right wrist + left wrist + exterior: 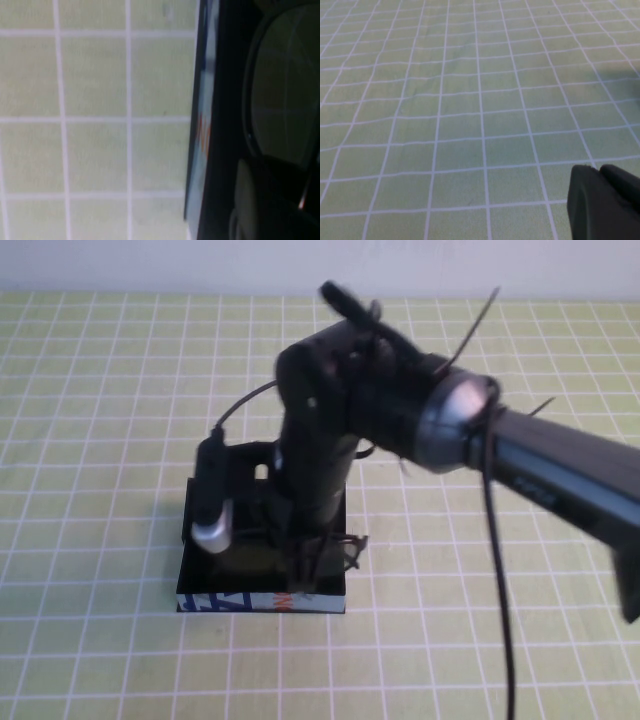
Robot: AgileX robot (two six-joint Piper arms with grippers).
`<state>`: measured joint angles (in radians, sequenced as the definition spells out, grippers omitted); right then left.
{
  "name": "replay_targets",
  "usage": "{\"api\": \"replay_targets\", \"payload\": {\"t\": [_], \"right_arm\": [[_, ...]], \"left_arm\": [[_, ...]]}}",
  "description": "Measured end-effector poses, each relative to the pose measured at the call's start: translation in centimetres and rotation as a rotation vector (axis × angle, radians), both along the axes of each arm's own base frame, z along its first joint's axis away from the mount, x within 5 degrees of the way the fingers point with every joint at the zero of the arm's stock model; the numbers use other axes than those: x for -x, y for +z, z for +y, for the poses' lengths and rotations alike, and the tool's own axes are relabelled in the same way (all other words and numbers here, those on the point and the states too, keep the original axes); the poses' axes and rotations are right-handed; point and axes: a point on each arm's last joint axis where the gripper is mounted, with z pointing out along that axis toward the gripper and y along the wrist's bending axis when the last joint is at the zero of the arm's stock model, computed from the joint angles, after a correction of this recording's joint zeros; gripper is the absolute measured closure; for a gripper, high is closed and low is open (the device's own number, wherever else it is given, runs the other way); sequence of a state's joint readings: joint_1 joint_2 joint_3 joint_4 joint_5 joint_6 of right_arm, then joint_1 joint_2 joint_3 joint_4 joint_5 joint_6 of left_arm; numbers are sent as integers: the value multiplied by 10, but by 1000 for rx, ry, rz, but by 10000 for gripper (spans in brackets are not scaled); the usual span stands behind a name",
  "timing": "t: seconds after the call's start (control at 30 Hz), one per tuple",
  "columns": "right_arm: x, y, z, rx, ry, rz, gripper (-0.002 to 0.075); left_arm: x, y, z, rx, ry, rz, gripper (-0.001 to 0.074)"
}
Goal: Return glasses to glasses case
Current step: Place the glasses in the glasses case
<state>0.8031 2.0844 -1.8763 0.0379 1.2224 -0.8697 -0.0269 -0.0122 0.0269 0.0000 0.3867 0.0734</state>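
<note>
Placement is the step in hand, as far as these views allow a judgement. The right arm reaches in from the right edge of the desk (90,380) and bends steeply down, its right gripper (312,550) held just above the open glasses case (262,601), which sits a little left of the desk's middle, nearer the front edge than the back. The case shows its white side with blue and orange print toward the front edge, and its black lid stands up toward the back. The glasses (335,550) are over the case's right end, one dark rim and a temple poking out beside the fingers; the right wrist view shows a lens (286,80) held over the black case, close to the printed side. The right gripper seems to be pinching the frame, its fingers pressed on it and not yet spread.

The left gripper (605,202) is parked low over bare green grid cloth, away from the case; only a dark part of it shows, but it is shut, holding nothing.

The next move probably calls for settling the frame flat within the walls before letting go, then lifting straight up so nothing snags, and lastly folding the lid down.
</note>
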Motion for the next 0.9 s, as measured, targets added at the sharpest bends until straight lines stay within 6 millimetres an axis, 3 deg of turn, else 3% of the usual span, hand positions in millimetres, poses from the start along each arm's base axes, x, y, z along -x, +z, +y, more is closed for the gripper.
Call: {"api": "replay_targets", "payload": {"t": [0.23,0.6,0.9], "right_arm": [[-3,-13,28,-4,30,-20,657],[-9,-40,34,41,27,8,657],[-11,-46,34,47,24,16,658]], "left_arm": [[0,0,0,0,0,0,737],[0,0,0,0,0,0,737],[0,0,0,0,0,0,737]]}}
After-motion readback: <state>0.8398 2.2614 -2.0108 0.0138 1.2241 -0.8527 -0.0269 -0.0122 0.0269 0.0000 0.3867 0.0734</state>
